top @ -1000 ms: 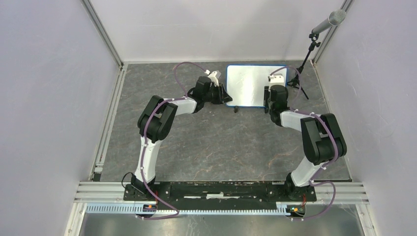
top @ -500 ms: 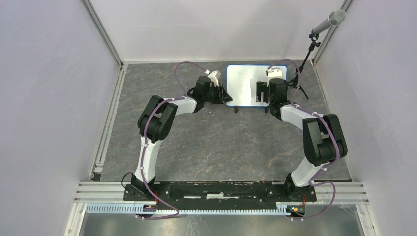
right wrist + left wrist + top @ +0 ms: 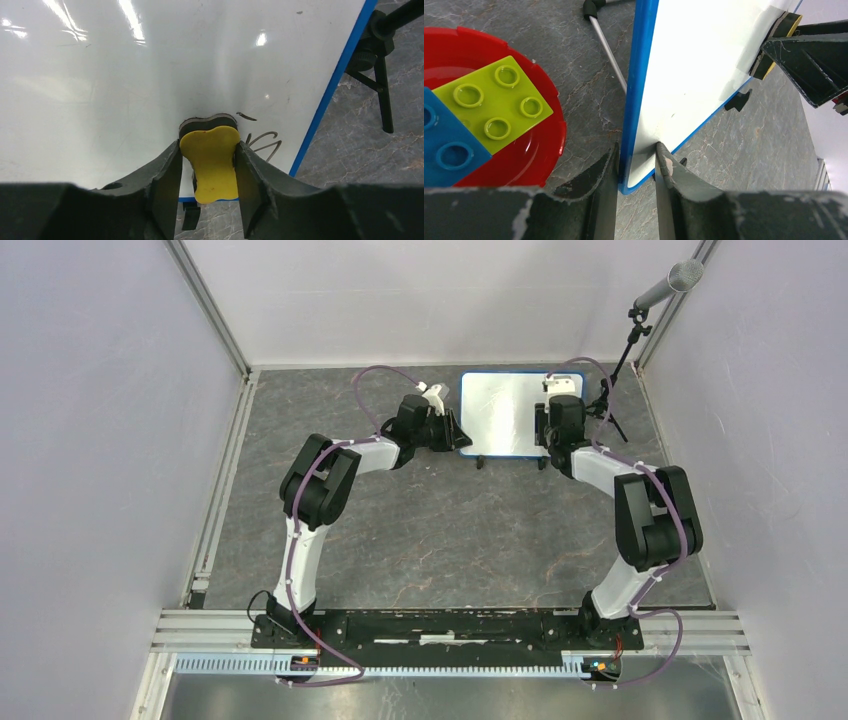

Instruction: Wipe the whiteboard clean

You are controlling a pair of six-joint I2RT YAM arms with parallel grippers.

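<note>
Where blue-edged, whiteboard inside left claw.

Cropped by frame: whiteboard, top and left, right wrist view; red dish and blue brick, left edge, left wrist view; tripod, top right. Obscured: black handwriting, partly behind yellow eraser in right end effector; illegible.

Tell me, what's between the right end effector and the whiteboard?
A yellow eraser, clamped in the right end effector, with its dark pad against the whiteboard. The right wrist view shows it.
</note>
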